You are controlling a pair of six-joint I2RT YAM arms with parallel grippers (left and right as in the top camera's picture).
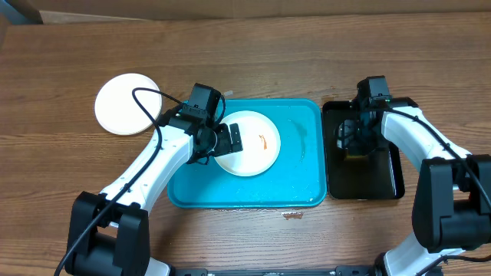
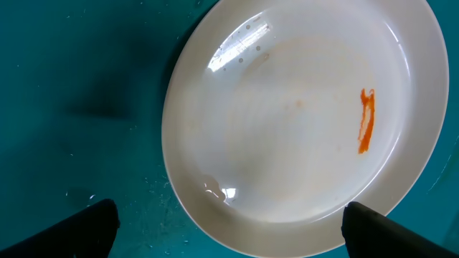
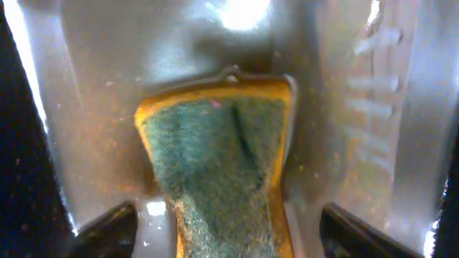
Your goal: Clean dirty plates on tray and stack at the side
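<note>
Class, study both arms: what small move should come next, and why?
Probably the right gripper should close on the sponge: it lies between its open jaws in the black tray, and the plate on the turquoise tray bears an orange smear.

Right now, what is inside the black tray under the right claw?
A yellow sponge, green scouring side up, lies on the shiny floor of the black tray, between the fingers of the open right claw. Its near end runs out of view, and from overhead the arm covers most of it.
</note>
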